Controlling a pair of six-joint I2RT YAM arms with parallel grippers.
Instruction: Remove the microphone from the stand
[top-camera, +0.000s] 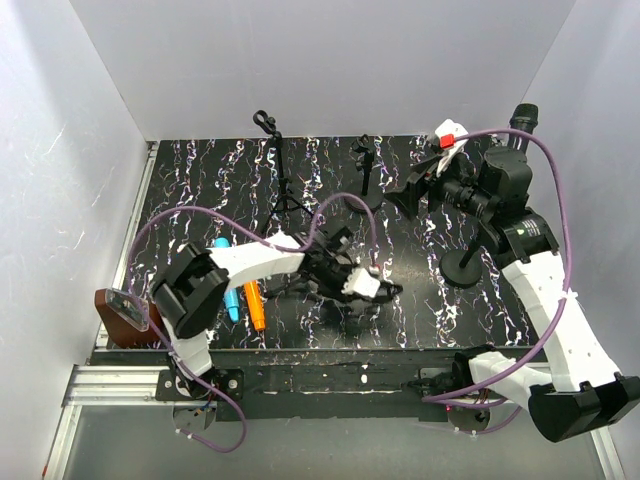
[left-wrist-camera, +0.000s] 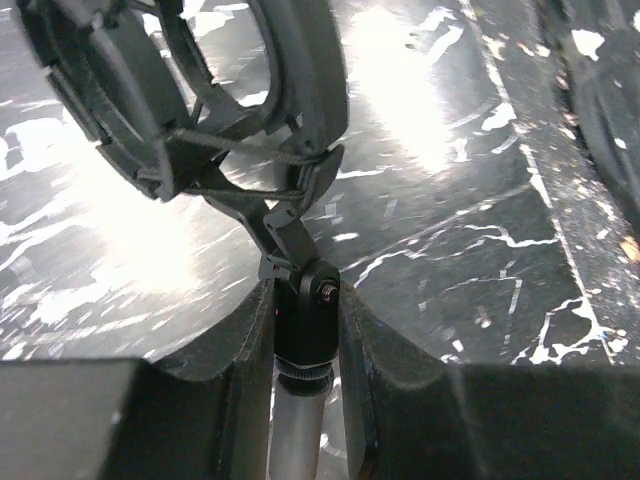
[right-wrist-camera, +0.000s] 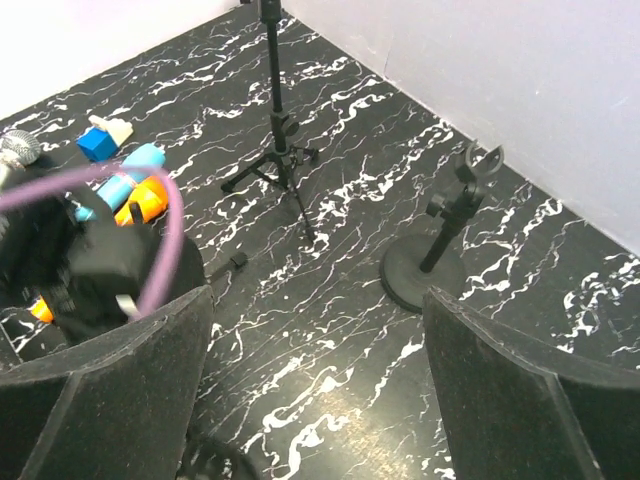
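Two fingers (left-wrist-camera: 230, 390) of the left tool (left-wrist-camera: 305, 295) are closed on the black swivel joint (left-wrist-camera: 303, 325) at the head of a stand tube (left-wrist-camera: 295, 440). Both pads touch its sides. Directly ahead of the tool, the shock mount (left-wrist-camera: 305, 100) extends from that joint over the bench (left-wrist-camera: 450, 150). Its cradle is partly out of frame, but no microphone sits inside. The one recognisable microphone (right-wrist-camera: 15, 150) shows only its mesh head. It lies well apart from the right tool (right-wrist-camera: 315, 300), beyond the orange marker (right-wrist-camera: 150, 200). The right tool stands with jaws wide and holds nothing.

Hazards, as judged:
- The joint is rounded and held near the fingertips, so a sideways pull may roll it out of the grip.
- The swivel may turn under load and swing the mount against a finger.
- With no second hold, any pull on the cradle may drag the whole stand across the bench.
- The elastic cords may snag.
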